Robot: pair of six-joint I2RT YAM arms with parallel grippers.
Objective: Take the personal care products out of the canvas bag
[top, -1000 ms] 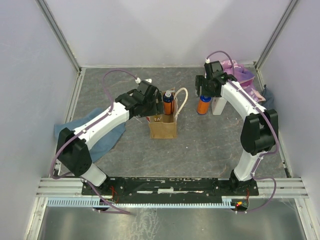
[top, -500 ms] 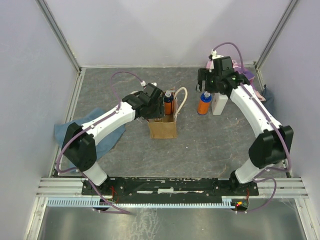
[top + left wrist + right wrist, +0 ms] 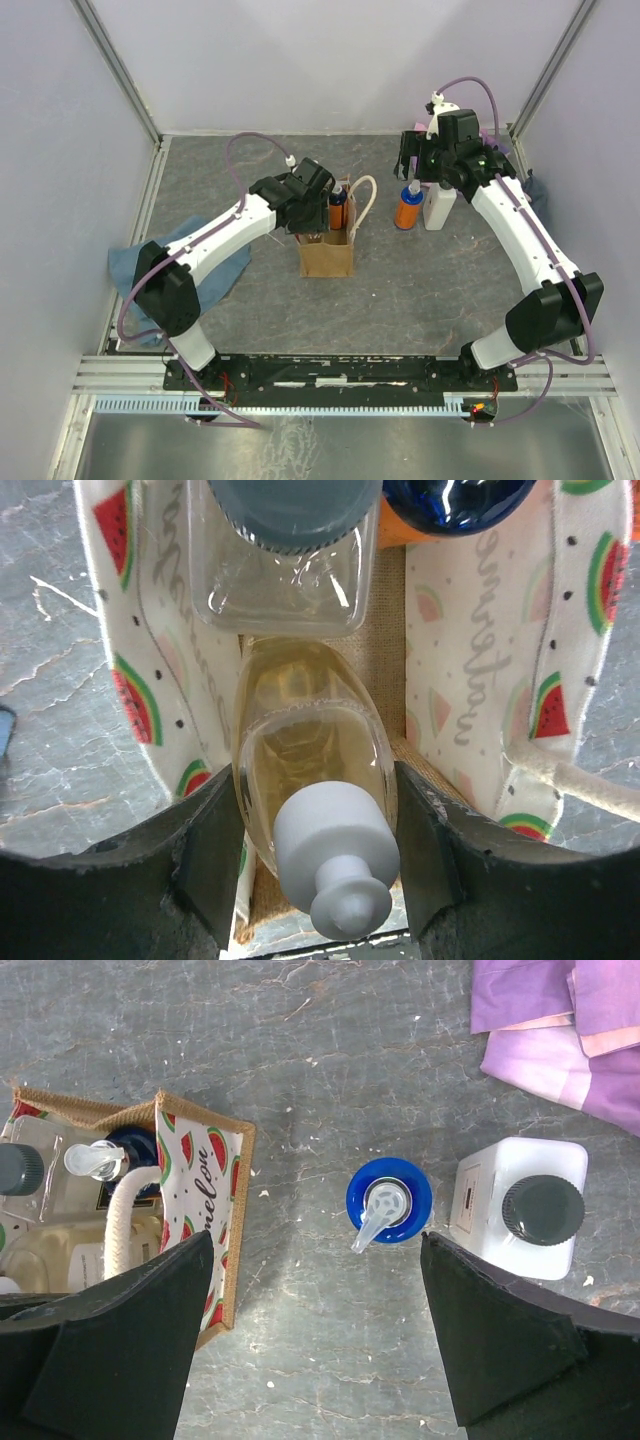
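Note:
The tan canvas bag (image 3: 325, 255) stands mid-table with cream handles (image 3: 365, 195). My left gripper (image 3: 312, 228) reaches down into it. In the left wrist view it (image 3: 318, 840) is shut on a pale yellow bottle (image 3: 310, 730) with a white cap (image 3: 335, 855). Beside that in the bag are a grey-capped clear bottle (image 3: 285, 570) and a dark-capped orange bottle (image 3: 337, 205). My right gripper (image 3: 410, 172) is open and empty, raised above an orange bottle with a blue cap (image 3: 390, 1200) and a white bottle (image 3: 525, 1220) standing on the table.
A blue cloth (image 3: 215, 265) lies left of the bag under my left arm. A purple-pink cloth (image 3: 570, 1030) lies at the back right behind the white bottle. The bag's watermelon-print lining (image 3: 205, 1170) shows to the left in the right wrist view.
My right gripper has lifted up and back from the blue-capped orange bottle, which stays on the table. My left gripper has closed on the pale yellow bottle in the bag.

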